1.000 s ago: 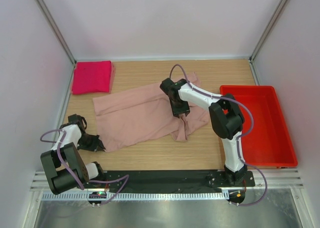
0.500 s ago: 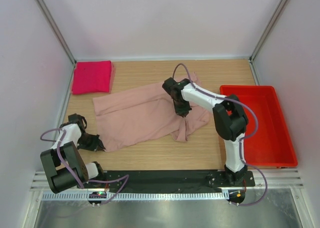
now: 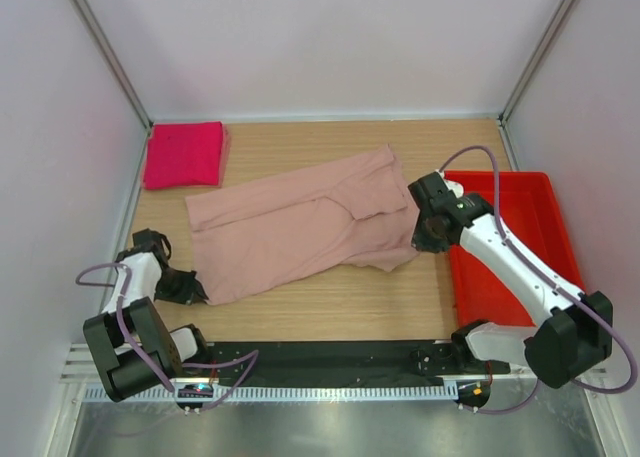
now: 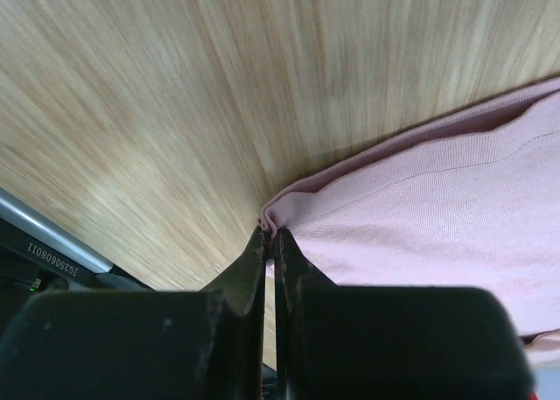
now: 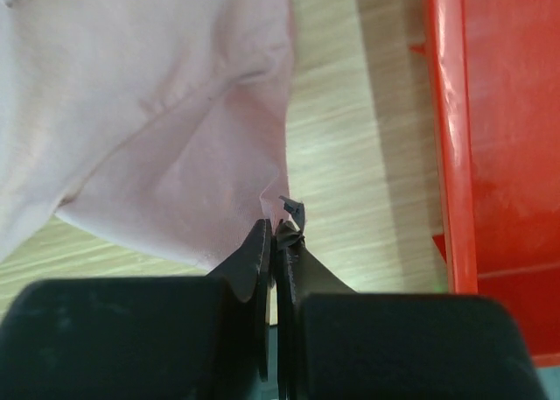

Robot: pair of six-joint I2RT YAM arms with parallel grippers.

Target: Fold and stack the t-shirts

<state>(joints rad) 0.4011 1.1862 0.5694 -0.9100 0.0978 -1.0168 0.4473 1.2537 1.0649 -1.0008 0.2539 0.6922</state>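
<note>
The pale pink t-shirt point(image 3: 300, 222) lies spread across the wooden table. My left gripper point(image 3: 192, 289) is shut on its near left corner point(image 4: 273, 209) and holds it low over the table. My right gripper point(image 3: 424, 235) is shut on the shirt's right edge point(image 5: 282, 209), next to the red bin, and lifts that edge a little. The magenta t-shirt point(image 3: 184, 154) lies folded at the far left corner.
The red plastic bin point(image 3: 520, 257) stands at the right; its rim point(image 5: 448, 137) is close beside my right gripper. Grey walls enclose the table on the left, back and right. A black rail runs along the near edge.
My right gripper has moved from the shirt's middle to the right, pulling the folded-over flap out toward the bin so the shirt lies wider. The left gripper has stayed put.
</note>
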